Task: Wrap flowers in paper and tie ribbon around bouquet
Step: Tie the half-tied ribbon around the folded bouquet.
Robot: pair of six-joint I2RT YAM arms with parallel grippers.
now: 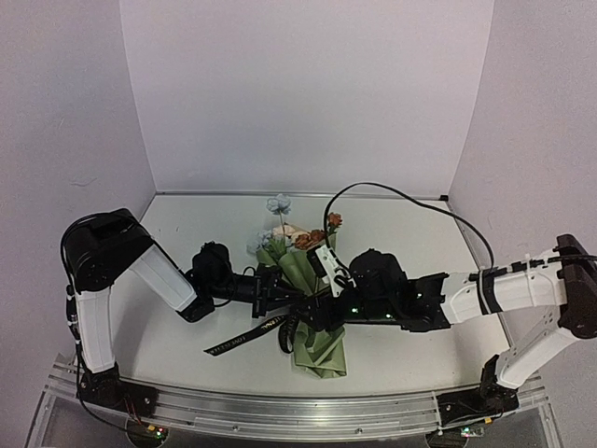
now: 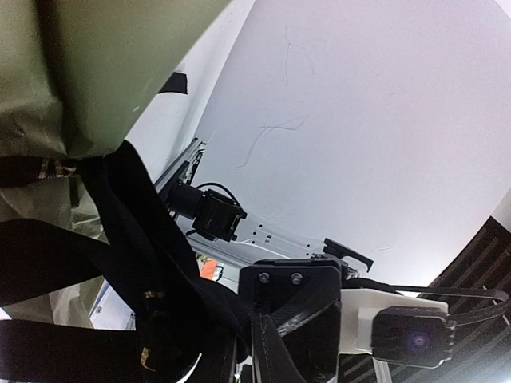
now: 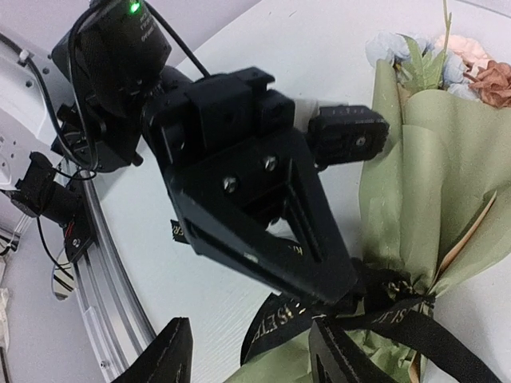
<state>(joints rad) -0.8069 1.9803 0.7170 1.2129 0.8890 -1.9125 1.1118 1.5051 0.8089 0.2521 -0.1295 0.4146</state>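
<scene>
We see a pale, matt table (image 1: pixel 410 243) with an aluminium rail (image 1: pixel 280 409) along its near edge. About the middle of it lies the bouquet (image 1: pixel 298 268), set near to far. The crumpled end of its olive-green paper (image 1: pixel 322 353) points toward the rail, and the flowers (image 1: pixel 278 203) point toward the far edge. A loose tail of black ribbon (image 1: pixel 244 338) with pale lettering lies flat on the table just left of the paper's near end. It runs slantwise toward the near left.
</scene>
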